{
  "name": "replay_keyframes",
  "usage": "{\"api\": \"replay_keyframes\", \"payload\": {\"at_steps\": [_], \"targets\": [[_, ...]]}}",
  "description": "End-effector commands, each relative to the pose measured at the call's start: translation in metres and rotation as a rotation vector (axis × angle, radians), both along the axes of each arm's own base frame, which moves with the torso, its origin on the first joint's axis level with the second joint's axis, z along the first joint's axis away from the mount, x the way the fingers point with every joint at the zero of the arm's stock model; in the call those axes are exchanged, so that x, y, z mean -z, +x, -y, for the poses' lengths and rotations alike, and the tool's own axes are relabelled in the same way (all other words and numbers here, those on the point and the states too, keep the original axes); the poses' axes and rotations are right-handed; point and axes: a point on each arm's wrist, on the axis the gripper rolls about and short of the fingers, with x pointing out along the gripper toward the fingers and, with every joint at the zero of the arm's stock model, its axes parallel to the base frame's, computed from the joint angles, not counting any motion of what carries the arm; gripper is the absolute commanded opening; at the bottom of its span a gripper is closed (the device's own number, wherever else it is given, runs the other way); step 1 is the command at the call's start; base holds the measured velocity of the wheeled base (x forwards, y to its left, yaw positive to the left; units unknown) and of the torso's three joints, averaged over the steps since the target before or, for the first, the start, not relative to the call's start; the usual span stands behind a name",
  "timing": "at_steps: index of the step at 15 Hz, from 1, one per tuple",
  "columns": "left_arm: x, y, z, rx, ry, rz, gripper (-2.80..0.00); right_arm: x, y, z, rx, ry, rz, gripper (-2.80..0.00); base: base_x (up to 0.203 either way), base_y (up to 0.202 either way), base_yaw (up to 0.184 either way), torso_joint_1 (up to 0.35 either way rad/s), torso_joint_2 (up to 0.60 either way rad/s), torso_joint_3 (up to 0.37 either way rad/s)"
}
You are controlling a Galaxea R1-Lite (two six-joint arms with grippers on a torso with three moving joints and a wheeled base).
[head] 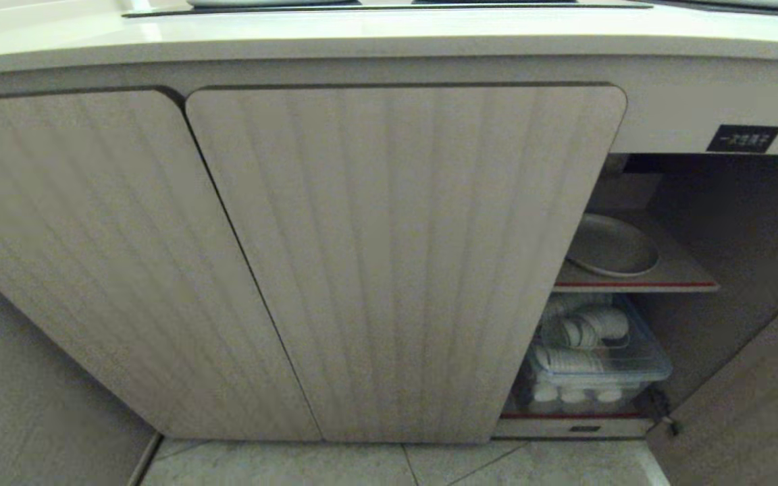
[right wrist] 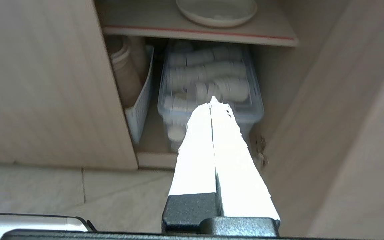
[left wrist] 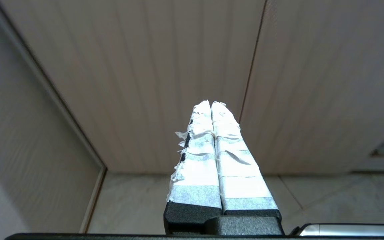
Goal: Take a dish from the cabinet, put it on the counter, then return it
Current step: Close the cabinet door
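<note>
Low head view, straight at the cabinet front under the surface (head: pixel 362 37), cream with a dark cooktop strip (head: pixel 389 7) along its far edge. Two ribbed beige doors are closed: one on the left (head: pixel 78 256), one in the middle (head: pixel 396 256). Right of them the cabinet (head: pixel 733 223) stands open, small black label (head: pixel 743 138) above the opening.

The dish (head: pixel 613 246), plain off-white, lies flat on the inner shelf (head: pixel 679 273) with the red-striped front edge, partly hidden behind the middle door's edge. Right wrist view shows it too, alone on that shelf.

Below the shelf: a clear plastic bin (head: pixel 632 368) of stacked white small items, sitting on the cabinet bottom. Right wrist view adds a white slotted basket (right wrist: pixel 140 110) just beside the bin, holding brownish stacked cups (right wrist: pixel 123 71). The open door (head: pixel 760 405) hangs at the right side of the opening. Pale tiled floor (head: pixel 396 466) below.

Neither arm shows in the head view. Left claw (left wrist: pixel 211 104): taped fingers clenched together, nothing between them, pointing at the closed ribbed doors above the floor. Right claw (right wrist: pixel 212 101): taped fingers pressed together, nothing between them, aimed into the open cabinet toward the bin, well apart from the dish. Dish back on its shelf, already released.
</note>
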Motion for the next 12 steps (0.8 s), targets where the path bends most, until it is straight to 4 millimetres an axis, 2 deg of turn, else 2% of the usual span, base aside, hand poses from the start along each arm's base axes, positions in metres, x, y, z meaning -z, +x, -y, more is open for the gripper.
{"api": "replay_keyframes", "payload": {"at_steps": [1,10,12], "targets": [[0.0,0.0,0.0,0.0,0.0,0.001,-2.8,0.0,0.0001,0.0,0.0,0.0,-0.001,-2.8,-0.198,0.0,-0.001,0.01,0.0,0.006],[0.0,0.0,0.0,0.0,0.0,0.001,-2.8,0.0,0.0001,0.0,0.0,0.0,-0.001,-2.8,-0.194,0.0,0.0,0.001,0.0,0.004],[0.0,0.0,0.0,0.0,0.001,0.001,-2.8,0.0,0.0001,0.0,0.0,0.0,-0.001,-2.8,-0.13,0.0,0.003,0.004,0.0,0.002]]}}
